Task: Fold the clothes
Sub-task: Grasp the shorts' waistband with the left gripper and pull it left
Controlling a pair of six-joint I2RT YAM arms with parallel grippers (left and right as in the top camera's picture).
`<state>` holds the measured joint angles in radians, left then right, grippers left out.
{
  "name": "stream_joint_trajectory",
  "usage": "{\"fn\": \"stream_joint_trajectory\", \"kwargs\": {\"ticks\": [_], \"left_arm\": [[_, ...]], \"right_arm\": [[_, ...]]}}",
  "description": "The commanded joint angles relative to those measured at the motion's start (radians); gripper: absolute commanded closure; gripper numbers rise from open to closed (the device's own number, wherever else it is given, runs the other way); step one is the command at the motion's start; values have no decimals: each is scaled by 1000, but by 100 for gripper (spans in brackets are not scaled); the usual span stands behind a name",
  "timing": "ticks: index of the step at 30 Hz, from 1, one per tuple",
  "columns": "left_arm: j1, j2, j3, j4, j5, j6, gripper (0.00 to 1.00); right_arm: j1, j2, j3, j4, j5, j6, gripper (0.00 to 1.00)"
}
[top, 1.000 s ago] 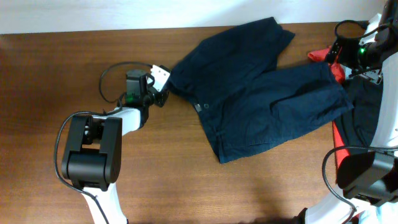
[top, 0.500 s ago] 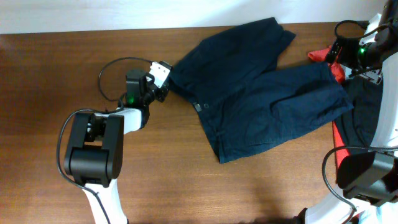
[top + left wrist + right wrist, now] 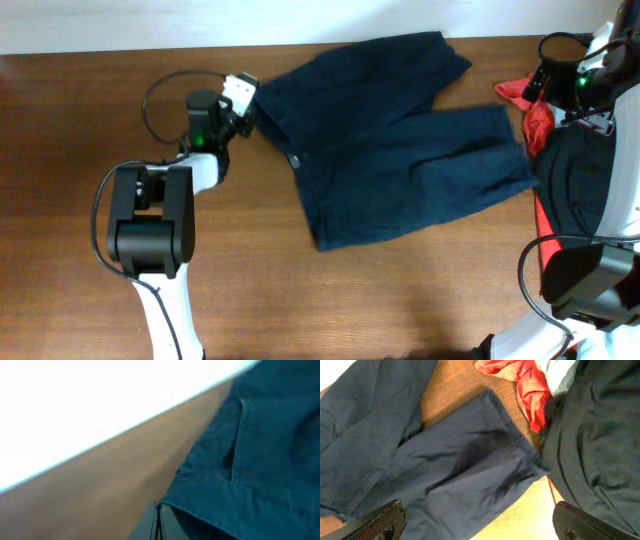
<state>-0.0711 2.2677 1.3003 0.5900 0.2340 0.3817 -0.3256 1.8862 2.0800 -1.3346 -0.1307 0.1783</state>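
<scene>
Shorts (image 3: 390,150) look soft, light and floppy; left gripper (image 3: 245,93) clenches their waistband corner at upper left, right gripper (image 3: 480,525) hangs wide, empty.

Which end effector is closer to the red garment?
Right. The right end effector hovers open beside the red garment; the left end effector is across the table, shut on the shorts.

The left pincer (image 3: 246,97) has clamped the shorts (image 3: 390,150) and dragged them leftward.
</scene>
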Motion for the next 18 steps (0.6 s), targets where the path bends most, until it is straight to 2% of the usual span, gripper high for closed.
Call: {"fn": "stream_joint_trajectory", "kwargs": {"ticks": [1, 2, 3, 5, 8, 10, 14, 18], "left_arm": [[13, 67, 109, 8, -13, -2, 96], [14, 81, 134, 5, -14, -2, 93], [15, 93, 158, 3, -14, -2, 81], [18, 109, 196, 0, -15, -2, 48], [30, 115, 235, 0, -15, -2, 30], [44, 109, 257, -4, -14, -33, 26], [79, 38, 277, -100, -3, -167, 26], [103, -78, 277, -251, 12, -172, 25]], "right_arm": [[-2, 3, 5, -1, 9, -10, 2], [-2, 3, 5, -1, 9, -10, 2], [-2, 3, 5, -1, 9, -10, 1], [-2, 3, 5, -1, 9, -10, 2], [-2, 3, 5, -1, 9, -10, 1], [-2, 3, 5, -1, 9, -10, 2], [-2, 3, 5, -1, 9, -10, 2], [-2, 3, 5, -1, 9, -10, 2]]}}
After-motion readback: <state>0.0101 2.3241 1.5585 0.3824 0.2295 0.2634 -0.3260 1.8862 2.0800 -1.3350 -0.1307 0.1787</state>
